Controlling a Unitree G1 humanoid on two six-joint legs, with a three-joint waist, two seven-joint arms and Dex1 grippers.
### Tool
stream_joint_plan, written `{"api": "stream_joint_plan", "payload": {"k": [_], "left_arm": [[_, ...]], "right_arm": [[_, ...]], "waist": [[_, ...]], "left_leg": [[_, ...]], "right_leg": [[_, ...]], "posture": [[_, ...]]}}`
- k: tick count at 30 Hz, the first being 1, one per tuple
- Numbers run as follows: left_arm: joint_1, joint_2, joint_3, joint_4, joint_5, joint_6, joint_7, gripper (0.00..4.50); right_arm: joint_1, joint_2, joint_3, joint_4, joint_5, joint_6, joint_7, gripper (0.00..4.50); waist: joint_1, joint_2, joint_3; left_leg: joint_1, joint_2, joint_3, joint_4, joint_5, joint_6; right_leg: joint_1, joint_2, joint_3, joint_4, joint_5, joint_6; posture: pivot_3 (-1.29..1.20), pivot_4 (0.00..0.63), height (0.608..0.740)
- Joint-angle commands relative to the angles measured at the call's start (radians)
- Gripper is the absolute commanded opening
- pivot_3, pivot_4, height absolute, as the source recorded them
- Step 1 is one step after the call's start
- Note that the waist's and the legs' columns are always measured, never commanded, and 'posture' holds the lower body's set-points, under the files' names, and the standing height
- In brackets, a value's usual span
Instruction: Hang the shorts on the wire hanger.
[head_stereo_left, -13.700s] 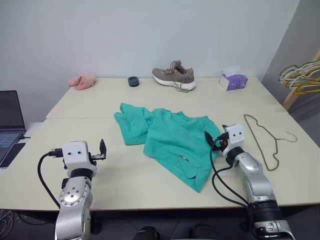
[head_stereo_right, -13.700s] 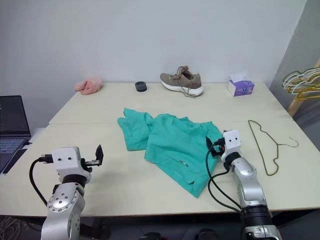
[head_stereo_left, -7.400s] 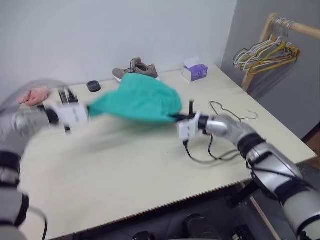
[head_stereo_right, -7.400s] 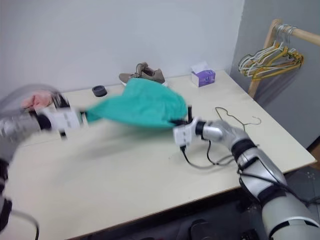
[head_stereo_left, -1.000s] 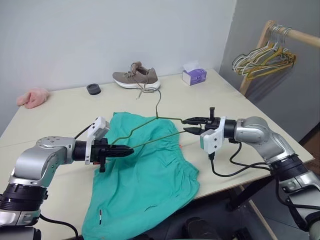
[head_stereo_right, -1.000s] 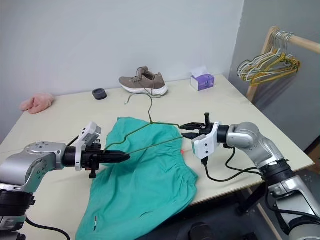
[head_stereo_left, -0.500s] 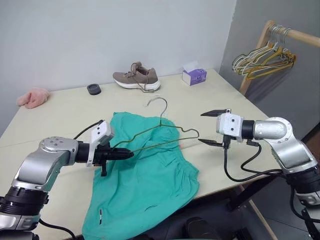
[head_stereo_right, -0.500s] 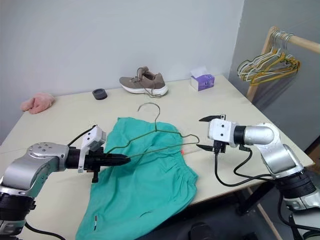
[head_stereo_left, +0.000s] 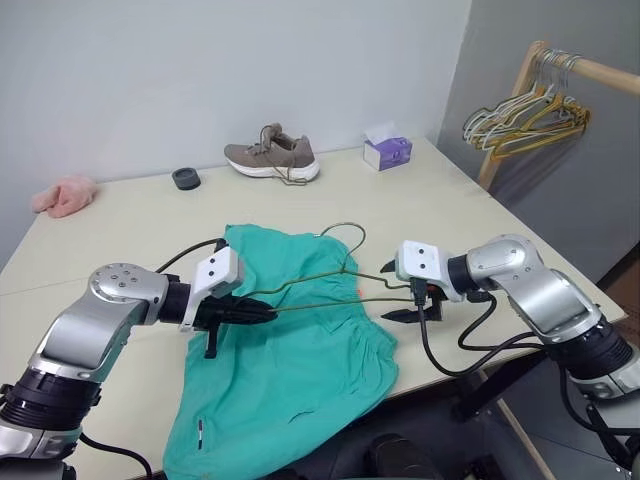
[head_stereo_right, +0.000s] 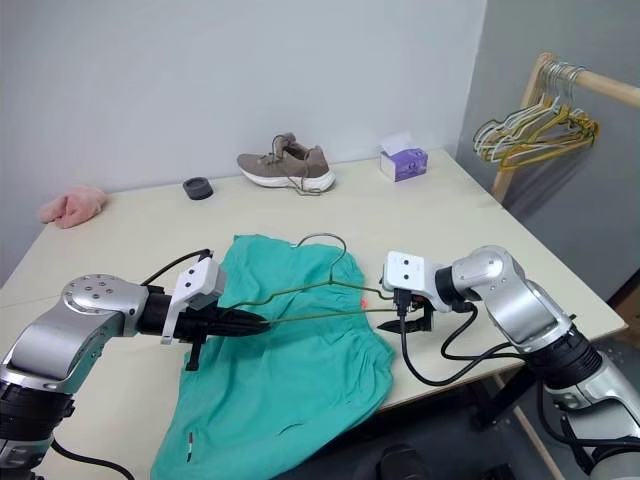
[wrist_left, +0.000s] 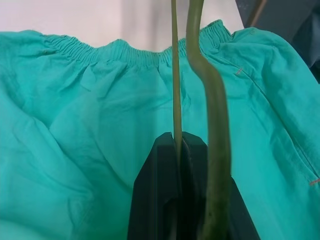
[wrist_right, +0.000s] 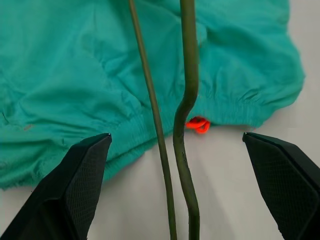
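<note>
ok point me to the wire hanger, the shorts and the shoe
wire hanger (head_stereo_left: 345, 232): left eye view, on the curved hook.
shorts (head_stereo_left: 290, 370): left eye view, on the flat teal fabric below the waistband.
shoe (head_stereo_right: 288, 164): right eye view, on the tan upper's side.

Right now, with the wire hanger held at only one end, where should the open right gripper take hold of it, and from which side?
Probably the free end of the wire hanger, where both wires run between the right gripper's open fingers. The left gripper pinches the opposite end above the shorts, so closing in along the wires from the robot's right seems best.
</note>
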Motion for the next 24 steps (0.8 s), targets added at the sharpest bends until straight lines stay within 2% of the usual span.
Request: {"api": "stream_joint_plan", "payload": {"k": [1,5,10,11,18,19,24], "left_arm": [[-0.009,0.024,0.018,-0.037,-0.003,-0.006,-0.005,0.00],[-0.001,0.027,0.020,-0.045,-0.007,-0.003,-0.001,0.00],[0.009,0.030,0.022,-0.053,-0.010,-0.002,0.001,0.00],[0.011,0.030,0.023,-0.053,-0.009,-0.004,0.000,0.00],[0.017,0.012,0.026,-0.034,-0.019,0.001,0.015,0.00],[0.016,0.005,0.032,-0.032,-0.027,0.008,0.020,0.53],[0.013,-0.010,0.056,-0.007,-0.050,0.011,0.032,1.92]], "right_arm": [[-0.036,0.011,0.024,0.019,-0.023,0.031,0.027,3.52],[-0.041,0.021,0.045,0.030,-0.029,0.061,0.048,2.10],[-0.034,0.029,0.047,0.020,-0.024,0.088,0.062,0.28],[-0.033,0.028,0.044,0.015,-0.021,0.093,0.065,0.04],[-0.024,0.021,0.025,-0.013,-0.006,0.125,0.078,0.04],[-0.021,0.018,0.022,-0.018,-0.004,0.128,0.078,0.00],[-0.001,-0.003,0.003,-0.034,0.007,0.136,0.074,0.00]], "waist": [[0.000,0.000,0.000],[0.000,0.000,0.000],[0.000,0.000,0.000],[0.000,0.000,0.000],[0.000,0.000,0.000],[0.000,0.000,0.000],[0.000,0.000,0.000]], "left_leg": [[-0.001,0.000,0.000,0.000,0.000,0.000],[-0.009,0.000,0.000,0.001,0.000,0.000],[-0.011,0.000,-0.001,0.001,0.000,0.000],[-0.011,0.000,-0.001,0.001,0.000,0.000],[-0.011,0.000,-0.002,0.001,0.000,0.000],[-0.011,0.000,-0.002,0.002,0.000,0.000],[-0.011,0.000,-0.002,0.002,0.000,0.000]], "right_leg": [[-0.001,0.000,0.000,0.000,0.000,0.000],[-0.008,0.000,0.000,0.001,0.000,0.000],[-0.010,0.000,-0.001,0.001,0.001,-0.001],[-0.010,0.000,-0.001,0.001,0.001,0.000],[-0.010,0.000,-0.002,0.001,0.000,0.000],[-0.010,0.000,-0.002,0.001,0.000,0.000],[-0.010,0.000,-0.002,0.001,0.000,0.000]], "posture": [[-0.26,0.000,0.740],[-0.26,0.000,0.740],[-0.25,0.000,0.740],[-0.25,0.000,0.740],[-0.26,0.000,0.740],[-0.26,0.000,0.740],[-0.26,0.000,0.740]]}}
